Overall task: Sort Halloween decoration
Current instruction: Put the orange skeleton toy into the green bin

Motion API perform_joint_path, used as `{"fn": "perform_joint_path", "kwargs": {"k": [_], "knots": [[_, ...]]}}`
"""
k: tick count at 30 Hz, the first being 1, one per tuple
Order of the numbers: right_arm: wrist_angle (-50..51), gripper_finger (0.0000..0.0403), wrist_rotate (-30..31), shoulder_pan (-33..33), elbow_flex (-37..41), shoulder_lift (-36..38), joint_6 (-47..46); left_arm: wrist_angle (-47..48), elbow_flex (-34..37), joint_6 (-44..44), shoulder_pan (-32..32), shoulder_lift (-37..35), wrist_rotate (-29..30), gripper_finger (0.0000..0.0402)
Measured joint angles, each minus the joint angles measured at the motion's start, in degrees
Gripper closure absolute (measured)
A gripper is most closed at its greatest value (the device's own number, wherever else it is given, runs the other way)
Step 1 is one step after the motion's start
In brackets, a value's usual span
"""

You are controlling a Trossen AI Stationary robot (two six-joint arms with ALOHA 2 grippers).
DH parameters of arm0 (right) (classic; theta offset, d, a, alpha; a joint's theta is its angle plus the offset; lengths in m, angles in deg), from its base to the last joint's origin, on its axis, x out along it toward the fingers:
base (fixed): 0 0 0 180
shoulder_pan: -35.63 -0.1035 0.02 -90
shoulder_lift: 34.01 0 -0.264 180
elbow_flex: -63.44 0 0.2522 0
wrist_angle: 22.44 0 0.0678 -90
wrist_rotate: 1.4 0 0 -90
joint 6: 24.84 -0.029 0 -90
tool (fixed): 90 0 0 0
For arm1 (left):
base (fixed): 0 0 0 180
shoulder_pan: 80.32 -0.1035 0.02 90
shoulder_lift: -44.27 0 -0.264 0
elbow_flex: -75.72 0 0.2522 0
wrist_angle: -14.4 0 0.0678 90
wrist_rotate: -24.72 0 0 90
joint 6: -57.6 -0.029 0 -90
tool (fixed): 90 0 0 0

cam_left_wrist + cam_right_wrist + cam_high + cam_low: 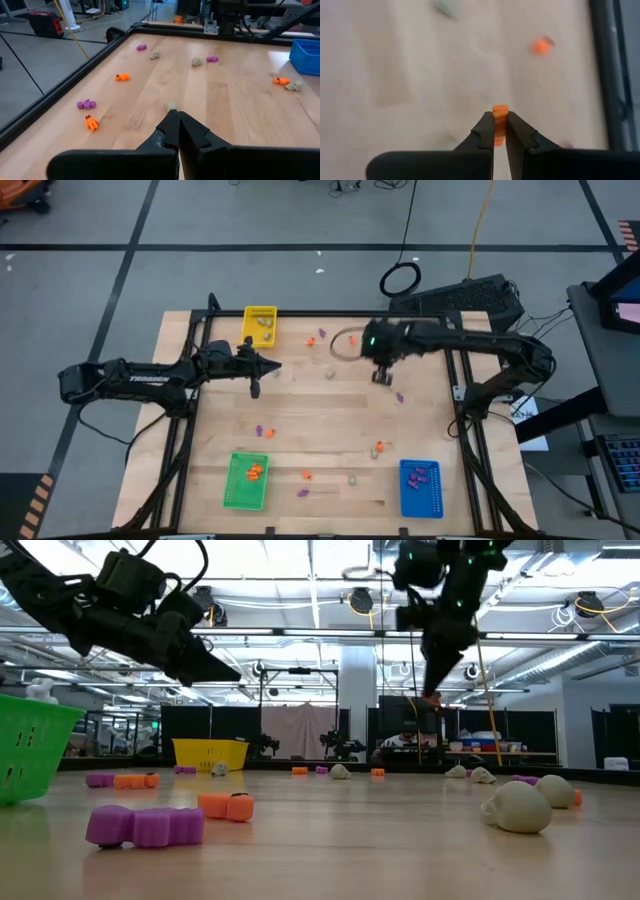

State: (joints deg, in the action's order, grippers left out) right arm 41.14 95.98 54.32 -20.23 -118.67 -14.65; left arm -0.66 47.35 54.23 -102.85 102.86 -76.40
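Note:
Small orange, purple and beige-grey trinkets lie scattered on the wooden table [340,415]. My right gripper [382,377] hangs over the far middle of the table, pointing down, shut on one orange trinket [500,116]. It also shows in the low view [432,690], well above the tabletop. My left gripper [276,367] is shut and empty, raised near the yellow tray [260,325]. In the left wrist view its fingertips [177,120] point past a beige trinket [171,106] lying on the wood. Orange trinkets sit in the green tray [246,480], purple ones in the blue tray [420,487]. My right gripper pinches the orange trinket [500,111] between its two fingers [484,130], coming from above and pointing down. The piece pokes out a little beyond the fingertips. It is lifted clear of the table, which lies far below.
A black frame rail [330,315] runs around the table. Loose trinkets lie near the middle [265,430] and toward the near edge [352,478]. In the low view a purple piece [145,825], an orange piece [225,806] and beige skulls [517,808] lie close by.

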Motion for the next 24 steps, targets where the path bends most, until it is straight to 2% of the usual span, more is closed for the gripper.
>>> {"fn": "perform_joint_path", "kwargs": {"k": [6, 12, 17, 20, 24], "knots": [[-14.58, 0.0399, 0.00, -14.59, 0.02, -3.71, -9.43, 4.71, 0.00, -0.01, -0.01, -4.67, 0.00, 0.0402], [-32.38, 0.0399, 0.02, -25.06, 0.02, -10.47, -14.96, 7.80, 0.04, 1.05, 0.41, -8.55, 0.17, 0.0402], [-47.25, 0.0399, 0.11, -30.25, 0.02, -17.20, -17.28, 8.68, 0.04, 1.15, 1.28, -11.53, 0.34, 0.0402], [-56.96, 0.0399, 0.11, -31.66, 0.00, -20.68, -18.03, 8.61, 0.04, 1.17, 1.94, -12.90, 0.37, 0.0402], [-64.58, 0.0399, 0.07, -32.50, -1.51, -25.38, -17.16, 8.61, 0.04, 1.54, 3.31, -14.03, 0.46, 0.0402]]}}
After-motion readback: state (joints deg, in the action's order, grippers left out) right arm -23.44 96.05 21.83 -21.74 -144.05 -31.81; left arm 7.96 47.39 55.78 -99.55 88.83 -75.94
